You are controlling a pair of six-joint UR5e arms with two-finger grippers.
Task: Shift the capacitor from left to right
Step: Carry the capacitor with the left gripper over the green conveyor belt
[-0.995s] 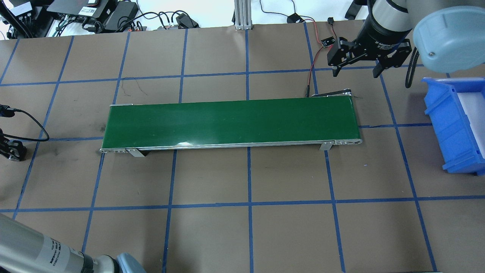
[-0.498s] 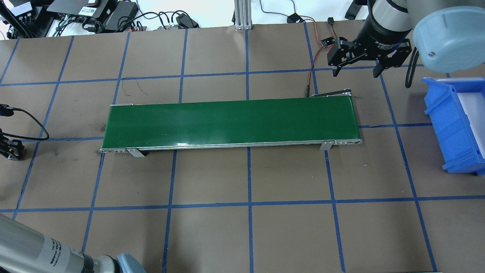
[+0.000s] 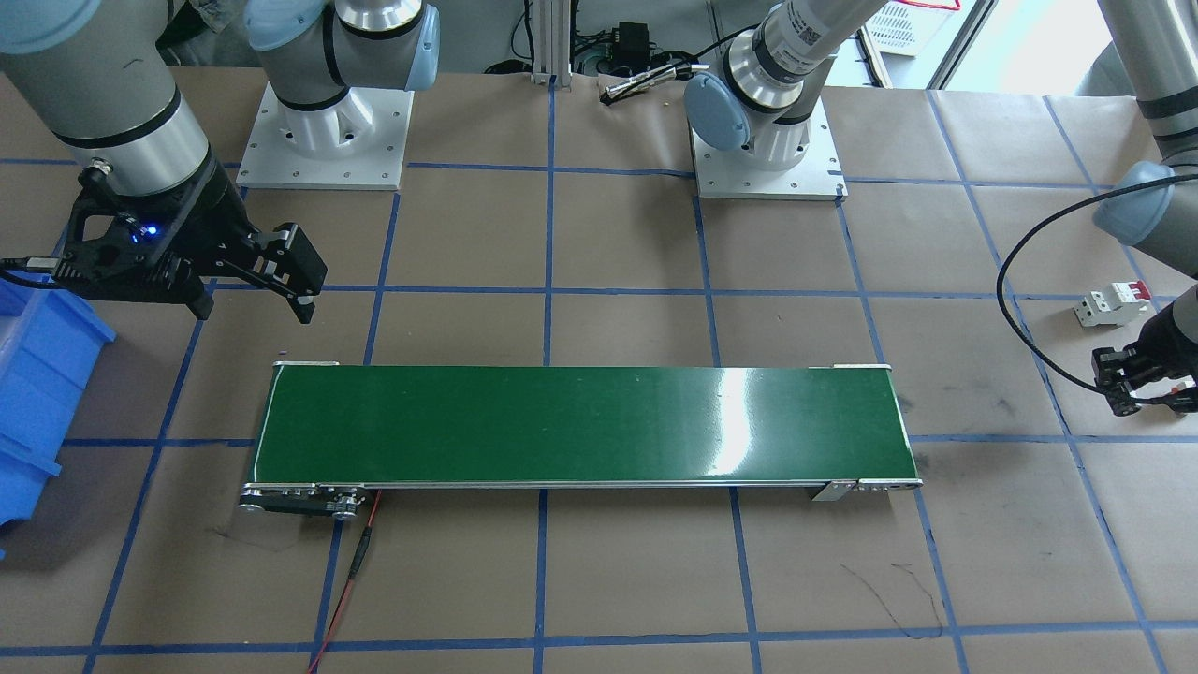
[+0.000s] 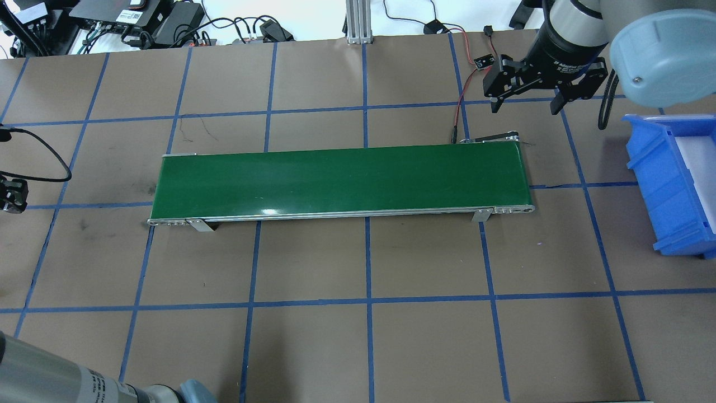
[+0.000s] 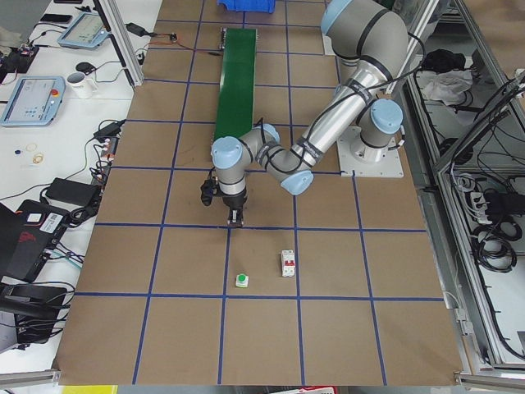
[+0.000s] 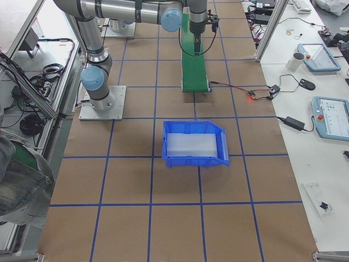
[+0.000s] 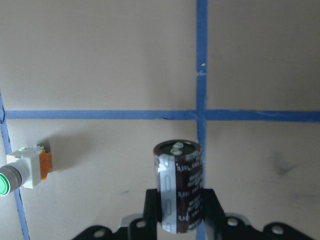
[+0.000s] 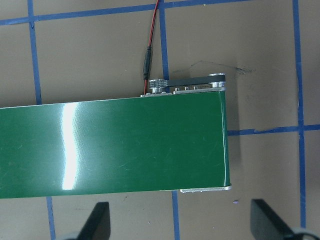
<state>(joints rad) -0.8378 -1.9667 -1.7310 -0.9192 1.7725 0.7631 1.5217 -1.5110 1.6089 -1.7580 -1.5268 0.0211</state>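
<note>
Brown-paper surface (image 4: pixel 313 347) with a blue tape grid. Left end effector (image 7: pixel 181 202), well off the left end of the green belt (image 4: pixel 341 179), is clamped on the capacitor (image 7: pixel 178 185). Right end effector (image 4: pixel 526 106) hovers near the belt's right end, fingers spread apart.

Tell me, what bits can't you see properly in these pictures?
- The capacitor, left wrist view: its bottom is hidden between the fingers of the left gripper, and its label print is too small to read.
- The left gripper, overhead view: cut off by the left edge, so the capacitor doesn't show there.
- The blue bin, overhead view: cut by the right edge.
- The green button, left wrist view: cut by the left edge.
</note>
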